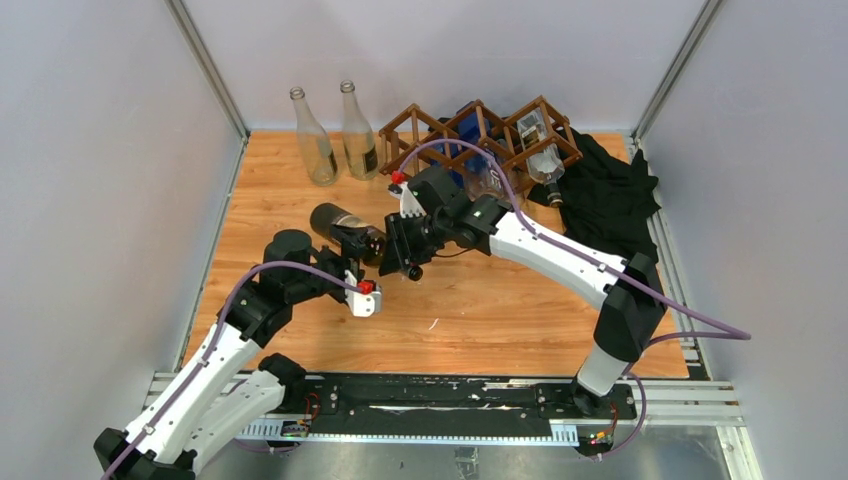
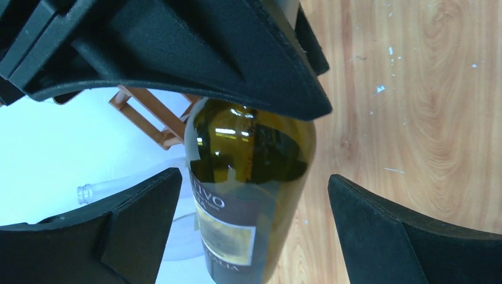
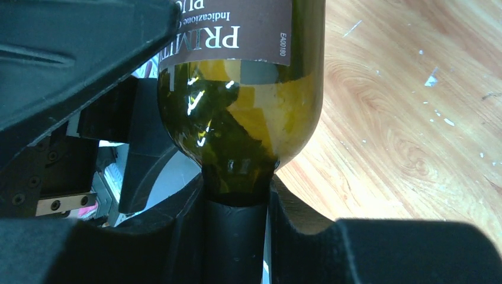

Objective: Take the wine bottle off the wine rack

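- The wine bottle [image 1: 345, 226], dark green with a brown label, is out of the wine rack [image 1: 480, 135]. It lies about level in the air, in front of the rack and a little to its left, above the wooden table [image 1: 480, 310].
- The right gripper [image 3: 237, 236] is on the side of the bottle nearer to the rack. Its fingers [image 3: 177, 248] are pressed together on the dark neck, just below the shoulder, and they carry the bottle.
- The left gripper [image 2: 254, 231] is at the bottle's body, on the side farther from the rack. Its jaws are spread wide, one on each side of the label.
- One finger [image 2: 136, 219] is just beside the glass and the other is clearly apart from it. I cannot tell if the near one touches.
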`<action>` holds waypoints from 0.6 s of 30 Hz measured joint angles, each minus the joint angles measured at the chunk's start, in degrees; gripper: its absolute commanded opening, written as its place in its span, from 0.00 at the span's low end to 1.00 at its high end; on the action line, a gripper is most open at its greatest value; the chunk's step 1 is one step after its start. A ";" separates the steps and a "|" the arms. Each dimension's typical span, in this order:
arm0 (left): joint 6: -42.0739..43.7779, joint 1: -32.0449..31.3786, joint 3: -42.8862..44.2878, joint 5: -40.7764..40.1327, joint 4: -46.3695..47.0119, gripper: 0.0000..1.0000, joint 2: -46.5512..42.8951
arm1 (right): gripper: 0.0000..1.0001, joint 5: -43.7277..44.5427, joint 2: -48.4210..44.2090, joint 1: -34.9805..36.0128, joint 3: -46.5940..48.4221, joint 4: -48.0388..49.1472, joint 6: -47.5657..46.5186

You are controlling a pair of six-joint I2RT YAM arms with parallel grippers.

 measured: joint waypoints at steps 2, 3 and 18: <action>0.31 0.00 -0.72 -0.55 2.16 1.00 0.17 | 0.00 -1.03 0.50 0.22 0.57 -0.09 -0.26; 0.50 0.00 -0.96 -0.76 3.02 1.00 0.33 | 0.00 -1.62 0.83 0.37 1.01 -0.17 -0.50; -0.09 -0.20 -3.02 -2.47 7.13 0.08 2.80 | 0.33 -3.87 1.62 1.33 2.14 -0.33 -2.75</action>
